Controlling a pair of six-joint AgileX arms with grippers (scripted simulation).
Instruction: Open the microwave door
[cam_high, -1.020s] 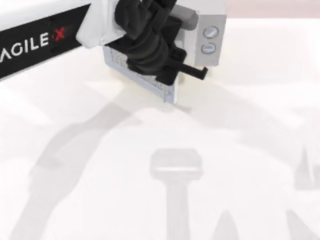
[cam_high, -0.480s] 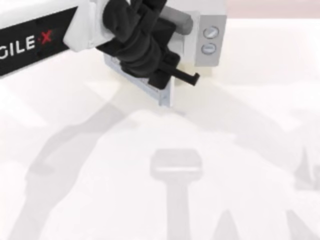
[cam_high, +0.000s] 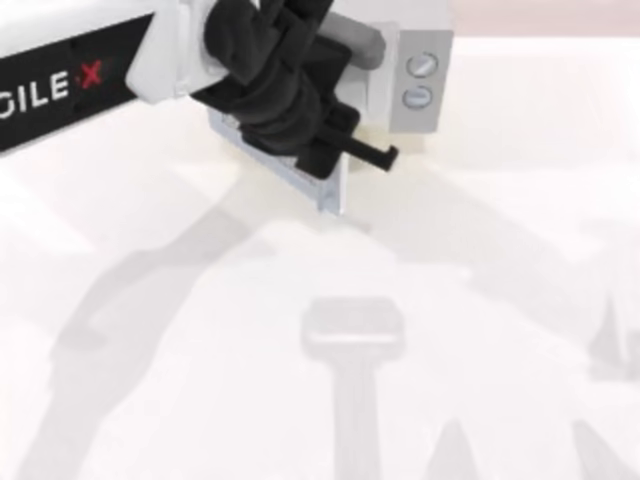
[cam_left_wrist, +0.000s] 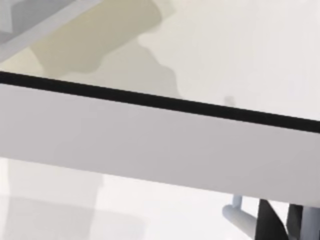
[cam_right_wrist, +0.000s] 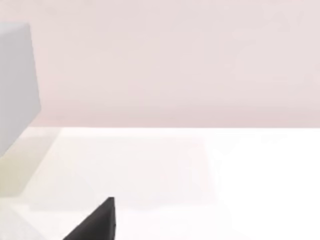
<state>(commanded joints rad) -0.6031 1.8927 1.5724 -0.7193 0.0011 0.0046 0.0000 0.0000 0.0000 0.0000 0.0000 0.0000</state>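
The light grey microwave (cam_high: 425, 30) stands at the table's far edge, with its two round knobs (cam_high: 420, 66) facing forward. The microwave door (cam_high: 290, 170) is swung out from the body, its free edge pointing at the table's middle. My left gripper (cam_high: 370, 152) reaches over the door's free end from the left. In the left wrist view the door (cam_left_wrist: 150, 145) fills the middle as a wide grey band, and the gripper's dark fingers (cam_left_wrist: 272, 225) are shut on the slim bar handle (cam_left_wrist: 239, 219). My right gripper (cam_right_wrist: 100, 222) shows only as a dark wedge in its wrist view.
The white table (cam_high: 480, 300) carries only shadows of the arms in front of the microwave. In the right wrist view, the microwave's grey side (cam_right_wrist: 15, 85) stands off to one side before a pale pink wall (cam_right_wrist: 175, 60).
Over the last second my left arm drew back to the left and the door swung further out with it. Nearly nothing has moved in the last half second.
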